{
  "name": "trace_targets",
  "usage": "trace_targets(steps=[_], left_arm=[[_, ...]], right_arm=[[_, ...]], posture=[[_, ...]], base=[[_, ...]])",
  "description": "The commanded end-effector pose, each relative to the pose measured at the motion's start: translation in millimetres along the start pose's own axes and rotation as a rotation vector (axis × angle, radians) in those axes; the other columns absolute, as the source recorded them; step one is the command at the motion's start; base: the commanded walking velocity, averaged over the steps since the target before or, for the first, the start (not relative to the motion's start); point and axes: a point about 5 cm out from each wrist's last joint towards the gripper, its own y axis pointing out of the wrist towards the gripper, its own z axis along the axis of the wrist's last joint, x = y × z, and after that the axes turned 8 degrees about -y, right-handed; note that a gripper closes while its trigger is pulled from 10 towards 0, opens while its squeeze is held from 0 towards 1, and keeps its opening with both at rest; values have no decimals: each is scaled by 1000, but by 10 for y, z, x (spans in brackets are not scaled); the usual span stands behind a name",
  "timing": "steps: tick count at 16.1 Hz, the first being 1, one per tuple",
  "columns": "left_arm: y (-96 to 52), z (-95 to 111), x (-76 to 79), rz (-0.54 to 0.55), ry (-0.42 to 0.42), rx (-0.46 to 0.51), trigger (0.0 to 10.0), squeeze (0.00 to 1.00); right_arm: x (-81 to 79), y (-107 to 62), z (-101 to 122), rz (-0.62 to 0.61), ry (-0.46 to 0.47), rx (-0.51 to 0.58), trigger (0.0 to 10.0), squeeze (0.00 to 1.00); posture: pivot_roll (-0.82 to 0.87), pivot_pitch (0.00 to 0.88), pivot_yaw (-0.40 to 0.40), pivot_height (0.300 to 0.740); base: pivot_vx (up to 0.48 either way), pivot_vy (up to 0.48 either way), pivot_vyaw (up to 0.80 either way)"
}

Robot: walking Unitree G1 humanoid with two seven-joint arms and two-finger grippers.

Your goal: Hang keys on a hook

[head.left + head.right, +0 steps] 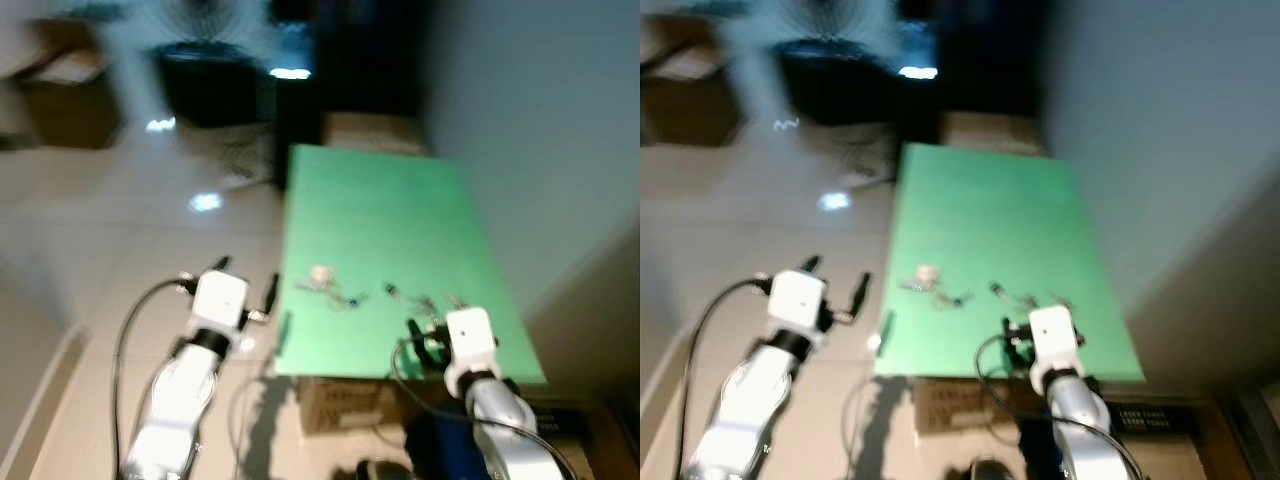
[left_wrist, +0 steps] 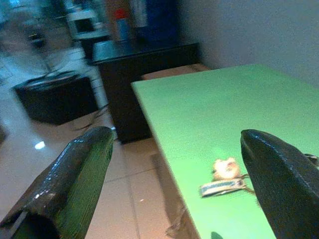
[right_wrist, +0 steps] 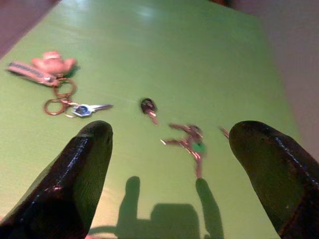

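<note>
Keys (image 3: pixel 60 82) lying loose on the green table (image 1: pixel 400 220), light, jangly, likely to slide.
The ring looks the best place to pinch; the right gripper (image 3: pixel 169 164) is hovering spread open just short of the scattered keys, and the left gripper (image 2: pixel 174 184) is waiting open beside the table's edge.

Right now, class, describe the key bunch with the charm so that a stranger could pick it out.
On the green table, it lies at the left of the scattered keys. It alone has a pink charm, a strap, rings and a blue-headed key.
</note>
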Motion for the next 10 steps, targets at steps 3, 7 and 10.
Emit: trace_targets(steps=[3, 7, 10], left_arm=[[50, 17, 110, -13, 9, 11, 10000, 0], [38, -12, 57, 40, -35, -5, 10000, 0], [14, -23, 33, 74, -37, -3, 10000, 0]], right_arm=[[99, -20, 34, -28, -29, 23, 10000, 0], [76, 10, 85, -5, -54, 33, 10000, 0], [81, 39, 121, 5, -67, 43, 10000, 0]], posture=[[-133, 62, -20, 740], [-128, 60, -35, 740], [-125, 58, -43, 740]], base=[[0, -64, -208], [0, -338, 0], [0, 0, 0]])
